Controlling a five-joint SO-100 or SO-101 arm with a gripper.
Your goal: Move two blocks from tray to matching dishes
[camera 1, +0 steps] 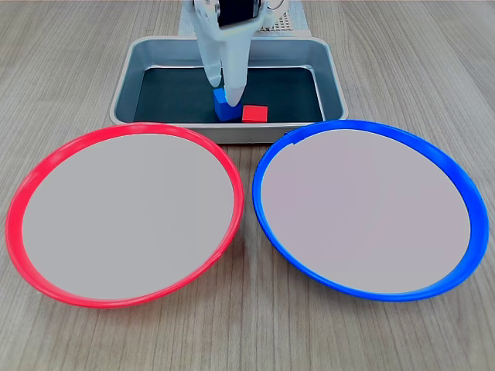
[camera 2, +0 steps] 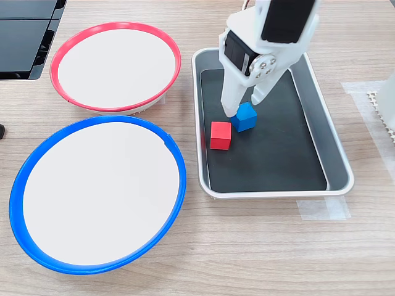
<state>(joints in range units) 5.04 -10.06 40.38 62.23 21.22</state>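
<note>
I'm straddling the blue block (camera 2: 245, 116) in the tray (camera 2: 338, 161) with my fingers (camera 2: 242, 108) part open, not clamping yet, red block (camera 2: 220, 135) just beside; next: closing, lifting, carrying to the blue dish (camera 2: 176, 191).

My first exterior view looks down from the front across the wood-grain bench (camera 1: 77, 69), with the two round dishes near the lens and the rectangular grey metal tray (camera 1: 124, 81) farther back. My second exterior view looks down more steeply from the side, so the tray (camera 2: 336, 151) sits at the second exterior view's right. Both exterior views share dishes, tray and bench.
</note>
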